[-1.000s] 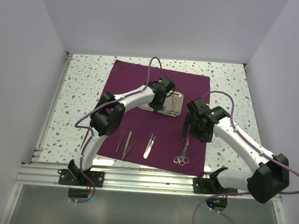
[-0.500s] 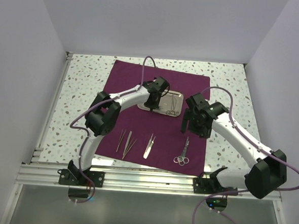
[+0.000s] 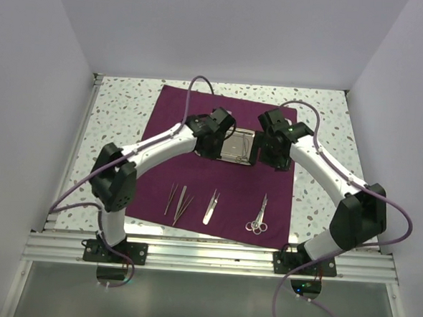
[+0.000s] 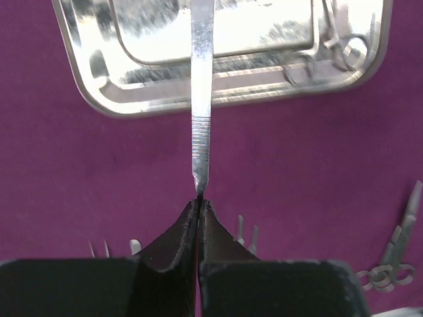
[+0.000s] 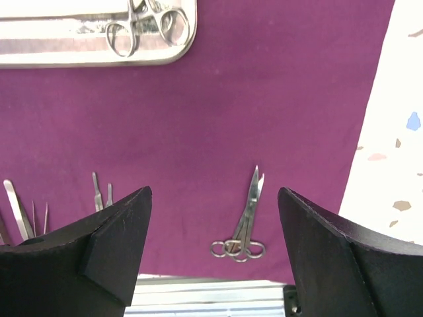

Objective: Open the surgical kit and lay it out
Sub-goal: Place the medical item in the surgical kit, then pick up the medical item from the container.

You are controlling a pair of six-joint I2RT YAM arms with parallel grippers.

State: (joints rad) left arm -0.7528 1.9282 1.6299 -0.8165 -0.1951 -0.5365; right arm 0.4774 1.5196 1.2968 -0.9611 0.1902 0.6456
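Observation:
The dark purple cloth [image 3: 172, 113] lies spread flat. The shiny steel tray [image 3: 242, 144] sits at its middle and also shows in the left wrist view [image 4: 218, 72]. My left gripper [image 3: 211, 138] is at the tray's left end. In its wrist view it [image 4: 199, 201] is shut on the end of a thin flat steel instrument [image 4: 201, 99] that reaches over the tray. Ring-handled forceps [image 4: 334, 46] lie in the tray. My right gripper [image 3: 273, 146] is at the tray's right end, open and empty [image 5: 213, 192]. Scissors [image 5: 244, 224] lie below it on the cloth.
Tweezers [image 3: 172, 198], a second pair [image 3: 182, 203] and a broader steel tool [image 3: 211, 206] lie in a row on the cloth's near part, with scissors [image 3: 259, 215] to their right. Speckled table [image 3: 321, 122] surrounds the cloth. White walls enclose three sides.
The left gripper moved from over the tray to its left end. The right gripper moved away from the scissors, up to the tray's right end.

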